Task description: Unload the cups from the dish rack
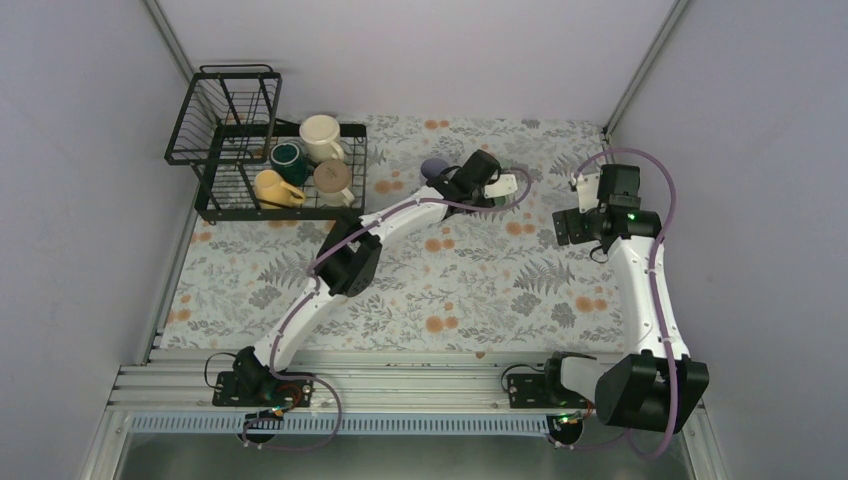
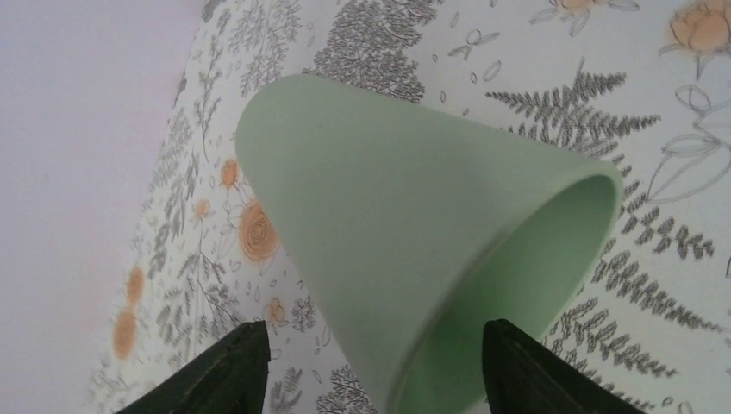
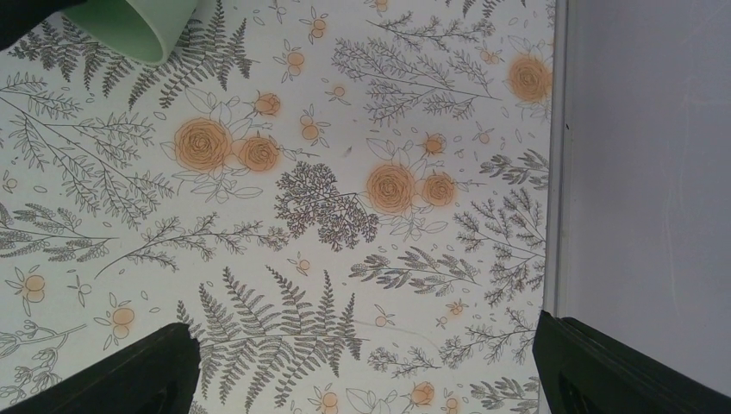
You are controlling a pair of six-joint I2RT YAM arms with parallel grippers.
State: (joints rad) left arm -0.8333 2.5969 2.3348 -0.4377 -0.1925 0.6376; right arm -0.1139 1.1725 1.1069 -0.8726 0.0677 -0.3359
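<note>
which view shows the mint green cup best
Left wrist: the mint-green cup fills the frame, tilted between the fingers. Right wrist catches only its rim in the top-left corner. In top external only a bit of it shows.

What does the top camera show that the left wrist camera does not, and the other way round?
Only the top view: the dish rack with four mugs in it, a lavender cup, the left arm and the right arm. Only the left wrist view: most of a mint-green cup, tilted, between the left jaws. Both: the flowered tablecloth.
</note>
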